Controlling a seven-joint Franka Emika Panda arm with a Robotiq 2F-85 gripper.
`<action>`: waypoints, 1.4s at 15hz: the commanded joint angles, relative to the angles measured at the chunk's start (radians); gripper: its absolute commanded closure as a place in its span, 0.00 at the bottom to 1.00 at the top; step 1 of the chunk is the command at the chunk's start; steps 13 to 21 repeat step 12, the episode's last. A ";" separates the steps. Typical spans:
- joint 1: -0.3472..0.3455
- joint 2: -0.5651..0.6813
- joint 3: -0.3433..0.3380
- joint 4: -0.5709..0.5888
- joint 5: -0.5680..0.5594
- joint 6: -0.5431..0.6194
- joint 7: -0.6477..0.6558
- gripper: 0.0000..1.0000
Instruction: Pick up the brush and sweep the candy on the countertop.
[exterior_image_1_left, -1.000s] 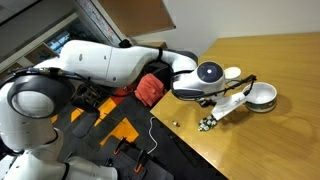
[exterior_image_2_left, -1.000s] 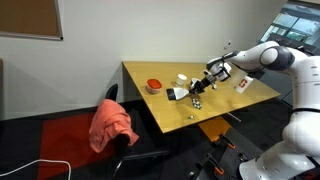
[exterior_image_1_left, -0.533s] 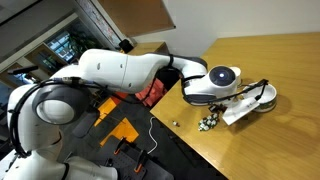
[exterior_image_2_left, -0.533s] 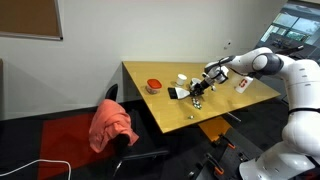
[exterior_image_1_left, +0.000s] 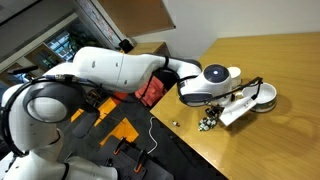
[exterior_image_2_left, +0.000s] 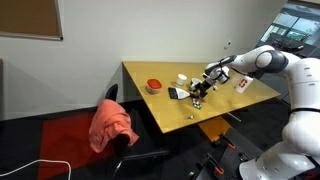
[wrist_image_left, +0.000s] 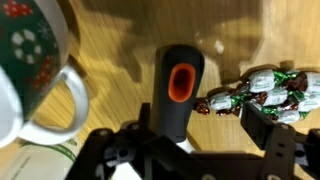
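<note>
The brush handle (wrist_image_left: 180, 85), black with a red end, lies between my gripper's (wrist_image_left: 185, 130) jaws in the wrist view. The jaws are open, and bare wood shows between the handle and the right finger (wrist_image_left: 268, 130). The candy (wrist_image_left: 262, 90), a cluster of small green, white and dark wrapped pieces, sits just right of the handle on the countertop (wrist_image_left: 110, 25). In an exterior view the gripper (exterior_image_1_left: 213, 98) hangs low over the brush's black handle, with the candy (exterior_image_1_left: 208, 123) near the countertop (exterior_image_1_left: 285, 55) edge. From the opposite side the gripper (exterior_image_2_left: 205, 80) is above the candy (exterior_image_2_left: 197, 100).
A white mug (wrist_image_left: 30, 60) with a green and red pattern stands left of the handle. A white bowl (exterior_image_1_left: 263, 95) sits beside the brush head. One stray candy (exterior_image_1_left: 176, 124) lies by the edge. A red lid (exterior_image_2_left: 154, 86) and a chair with orange cloth (exterior_image_2_left: 112, 125) are nearby.
The jaws, shut on the brush handle a moment ago, now stand open around it. The arm has shifted slightly along the countertop edge after carrying the brush toward the candy.
</note>
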 joint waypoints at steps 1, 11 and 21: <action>0.002 -0.197 0.008 -0.239 -0.049 0.084 0.009 0.00; 0.042 -0.531 -0.021 -0.618 -0.054 0.222 0.029 0.00; 0.045 -0.547 -0.024 -0.636 -0.051 0.221 0.026 0.00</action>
